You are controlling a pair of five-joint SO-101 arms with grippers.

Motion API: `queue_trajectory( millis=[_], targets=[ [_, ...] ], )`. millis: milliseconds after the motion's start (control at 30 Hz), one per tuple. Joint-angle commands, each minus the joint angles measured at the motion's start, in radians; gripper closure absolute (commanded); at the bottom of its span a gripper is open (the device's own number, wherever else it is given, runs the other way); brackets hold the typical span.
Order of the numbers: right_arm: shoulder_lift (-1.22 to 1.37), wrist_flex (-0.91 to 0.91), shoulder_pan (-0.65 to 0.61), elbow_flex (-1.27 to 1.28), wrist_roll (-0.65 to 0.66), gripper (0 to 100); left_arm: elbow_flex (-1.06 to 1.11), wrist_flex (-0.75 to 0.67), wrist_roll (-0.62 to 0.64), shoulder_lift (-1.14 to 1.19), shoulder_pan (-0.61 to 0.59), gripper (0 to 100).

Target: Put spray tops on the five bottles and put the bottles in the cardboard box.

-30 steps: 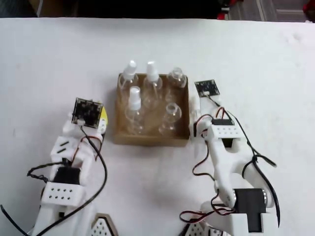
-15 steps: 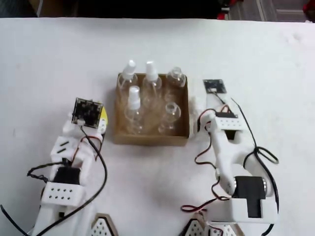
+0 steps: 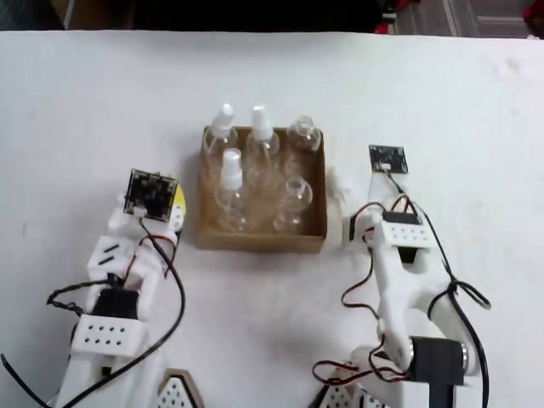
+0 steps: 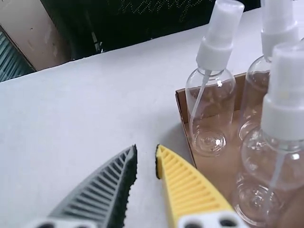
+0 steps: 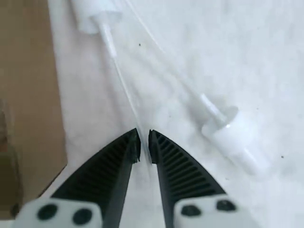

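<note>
The cardboard box (image 3: 263, 240) sits mid-desk (image 3: 102, 93) between the two arms, with all five bottles standing in it. Three carry spray tops: two in the far row (image 3: 224, 136) (image 3: 261, 138) and one nearer on the left side (image 3: 231, 183). The two on the box's right side, one far (image 3: 303, 136) and one near (image 3: 294, 197), are open-necked. Two loose spray tops (image 3: 340, 183) lie on the desk just outside the box's right wall. In the right wrist view one of them (image 5: 90, 16) lies close to the brown wall, and its thin dip tube runs to the tips of the right tool (image 5: 144, 137). The other (image 5: 228, 137) lies farther from the box, with its tube slanting away past the first. The right tool is low over the desk, all but clenched with only a slit between its black jaws. Whether the tube end is pinched cannot be told. The box wall stands between this tool and the open bottles. The left tool (image 4: 146, 149) is beside the box's left wall, its grey and yellow jaws nearly clenched on nothing. From its side, the capped bottles (image 4: 211, 90) stand in front of the uncapped ones.
</note>
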Motion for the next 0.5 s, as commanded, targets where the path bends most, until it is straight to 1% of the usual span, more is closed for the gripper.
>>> queue_trajectory(
  millis=[0, 33, 100, 167, 233, 300, 467],
  targets=[
    [-0.039, 0.007, 0.053, -0.002, -0.006, 98.2, -0.005, -0.026, 0.0, 0.002, -0.007, 93],
    [-0.039, 0.038, 0.059, -0.005, 0.002, 98.2, -0.005, -0.026, 0.0, 0.002, -0.007, 93],
    [-0.042, 0.085, 0.048, -0.008, 0.078, 98.2, -0.005, -0.028, 0.0, 0.002, -0.005, 93],
    [-0.047, 0.119, 0.004, -0.005, 0.173, 98.2, -0.005, -0.028, 0.0, 0.002, -0.002, 93],
    [-0.041, 0.16, -0.03, -0.006, 0.23, 98.2, -0.005, -0.028, 0.0, 0.002, 0.012, 93],
    [-0.05, 0.196, -0.033, -0.012, 0.232, 98.2, -0.005, -0.028, 0.0, 0.002, 0.015, 93],
    [-0.048, 0.3, 0.03, -0.077, 0.249, 98.2, -0.005, -0.028, 0.0, 0.002, 0.015, 93]
  ],
)
